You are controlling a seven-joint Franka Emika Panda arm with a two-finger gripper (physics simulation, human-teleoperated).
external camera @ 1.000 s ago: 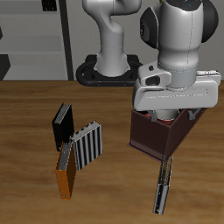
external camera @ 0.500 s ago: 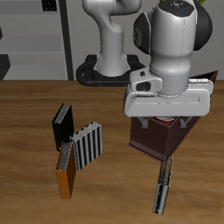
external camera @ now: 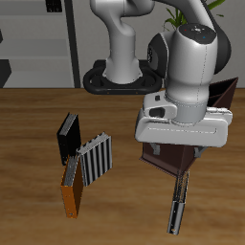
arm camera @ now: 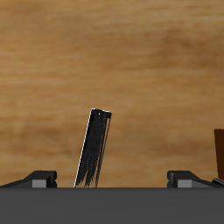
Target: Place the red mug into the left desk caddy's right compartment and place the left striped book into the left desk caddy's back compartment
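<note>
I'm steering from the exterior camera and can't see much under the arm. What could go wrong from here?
1. The arm hides most of the left desk caddy, so a descent could clip its wall.
2. The wrist view shows only a striped book standing on the table and a caddy corner, not the red mug, so the mug's position is unconfirmed.

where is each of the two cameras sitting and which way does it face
Exterior view: in front of the table and above it, looking back at the arm; its base, the wrist housing, the books and the left desk caddy show.
Wrist view: on the gripper, looking down at the wooden table; the dark housing edge and both fingertips show.
Shared: the striped book standing nearer the table's front edge, and a caddy corner.
</note>
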